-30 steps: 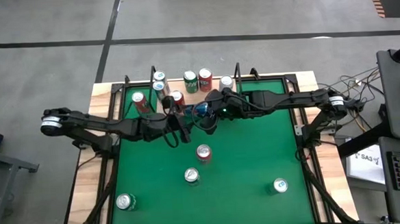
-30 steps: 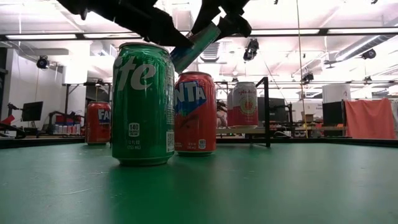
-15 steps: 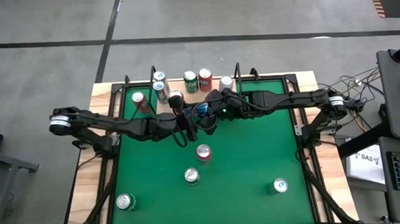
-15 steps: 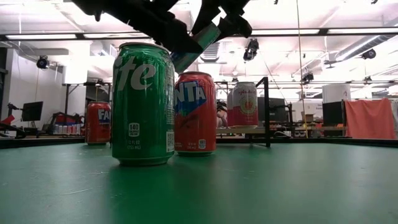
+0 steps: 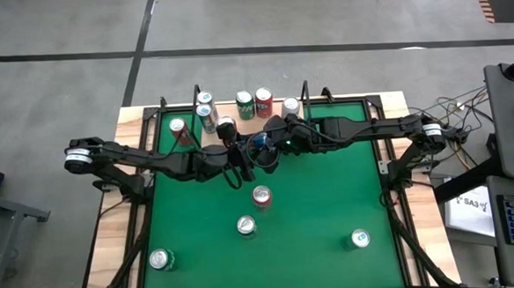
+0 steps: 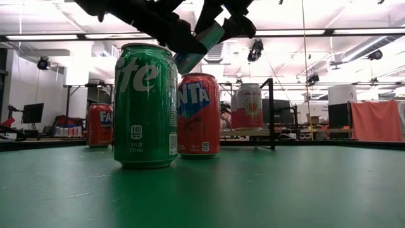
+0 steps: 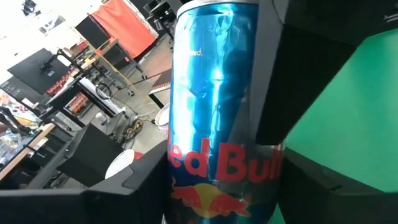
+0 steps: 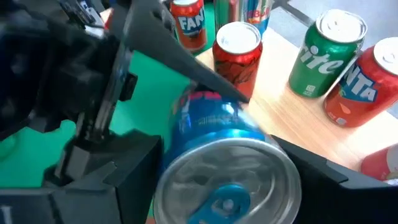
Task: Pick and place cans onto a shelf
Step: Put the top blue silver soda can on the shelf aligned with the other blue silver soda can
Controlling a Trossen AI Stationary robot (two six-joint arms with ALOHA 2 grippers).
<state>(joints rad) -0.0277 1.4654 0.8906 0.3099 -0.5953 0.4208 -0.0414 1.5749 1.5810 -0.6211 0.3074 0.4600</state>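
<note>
Blue can (image 5: 261,146) hangs tilted between our grippers, left gripper apparently clamping it, right gripper alongside, grip unclear.

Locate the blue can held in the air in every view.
High view: blue can mid-table, between both arms' jaws, near the shelf.
Low view: tilted, top centre, above the green can.
Left wrist: fills the centre.
Right wrist: silver top foremost.
Shared landmark: the green can.
</note>
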